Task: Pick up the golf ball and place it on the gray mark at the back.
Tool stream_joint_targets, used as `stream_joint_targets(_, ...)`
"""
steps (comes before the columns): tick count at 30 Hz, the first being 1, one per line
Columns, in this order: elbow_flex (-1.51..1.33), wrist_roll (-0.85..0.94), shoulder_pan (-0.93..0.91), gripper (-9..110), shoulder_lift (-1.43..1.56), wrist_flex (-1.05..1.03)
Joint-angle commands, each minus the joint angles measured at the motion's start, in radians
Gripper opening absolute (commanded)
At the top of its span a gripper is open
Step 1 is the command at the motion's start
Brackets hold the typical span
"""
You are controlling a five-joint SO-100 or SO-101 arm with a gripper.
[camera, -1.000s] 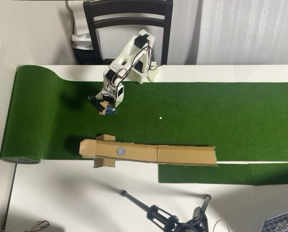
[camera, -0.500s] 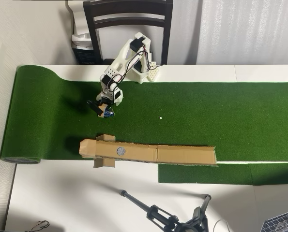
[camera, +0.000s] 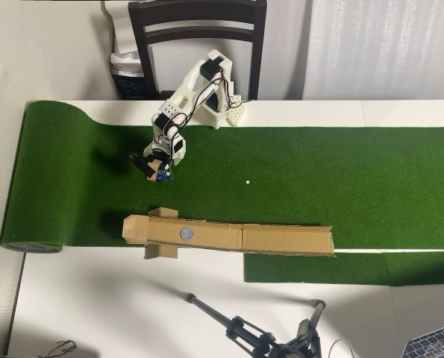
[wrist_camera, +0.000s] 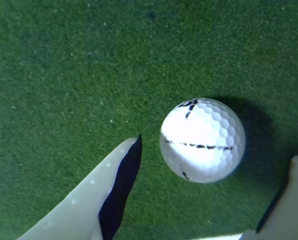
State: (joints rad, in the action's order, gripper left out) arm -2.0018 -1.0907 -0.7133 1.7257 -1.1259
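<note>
Spread wide, the gripper [wrist_camera: 214, 175] straddles the golf ball [wrist_camera: 203, 140], which rests on the green turf [wrist_camera: 63, 75] between the two fingertips [wrist_camera: 123, 160], touching neither. Overhead, the gripper [camera: 153, 170] hangs near the cardboard-framed gray mark [camera: 186, 233].

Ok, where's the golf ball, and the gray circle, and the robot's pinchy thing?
golf ball [wrist_camera: 203, 140], wrist view, middle of its dimpled white face.
gray mark [camera: 186, 233], overhead view, center of the round circle in the cardboard.
gripper [wrist_camera: 211, 172], wrist view, midway between the two fingertips, open around the ball.
</note>
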Motion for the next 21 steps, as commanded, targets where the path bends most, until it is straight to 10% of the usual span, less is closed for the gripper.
stream_joint_targets(1,0.057,0.0,0.002,46,0.008,0.018)
stream_joint_targets(21,-0.005,-0.003,0.0,46,-0.097,0.069)
